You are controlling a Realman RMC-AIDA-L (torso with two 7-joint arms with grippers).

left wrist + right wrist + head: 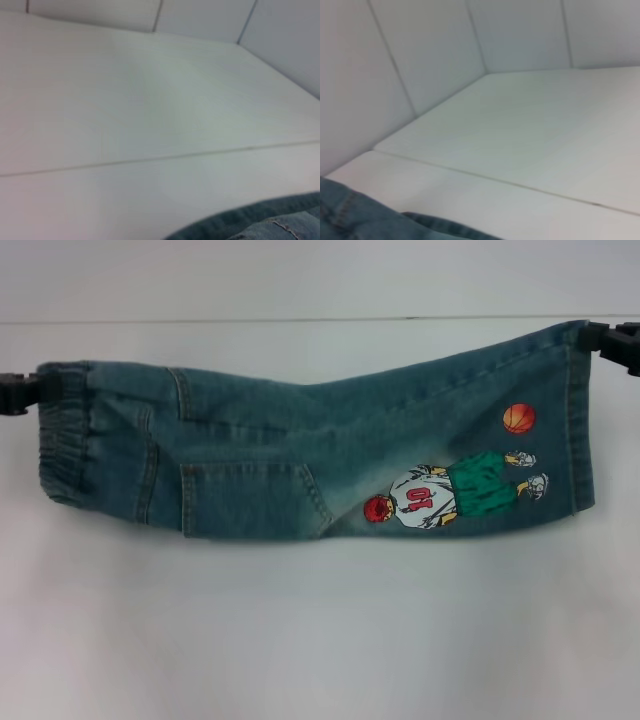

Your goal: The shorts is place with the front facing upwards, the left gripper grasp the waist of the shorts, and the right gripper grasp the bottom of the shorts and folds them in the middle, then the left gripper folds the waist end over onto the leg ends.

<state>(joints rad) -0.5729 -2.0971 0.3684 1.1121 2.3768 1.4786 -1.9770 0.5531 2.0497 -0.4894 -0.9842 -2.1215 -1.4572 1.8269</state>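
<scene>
The shorts [300, 445] are stretched across the white table [300, 640], pinched at 9 o'clock by the left gripper [28, 392] on the waist [62, 435] and at 2 o'clock by the right gripper [612, 343]. "10" is printed on the cartoon player's jersey [418, 498].

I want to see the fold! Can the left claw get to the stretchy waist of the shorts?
Probably yes: the left gripper already sits at the waist of the shorts, at its far corner, with nothing between.
</scene>
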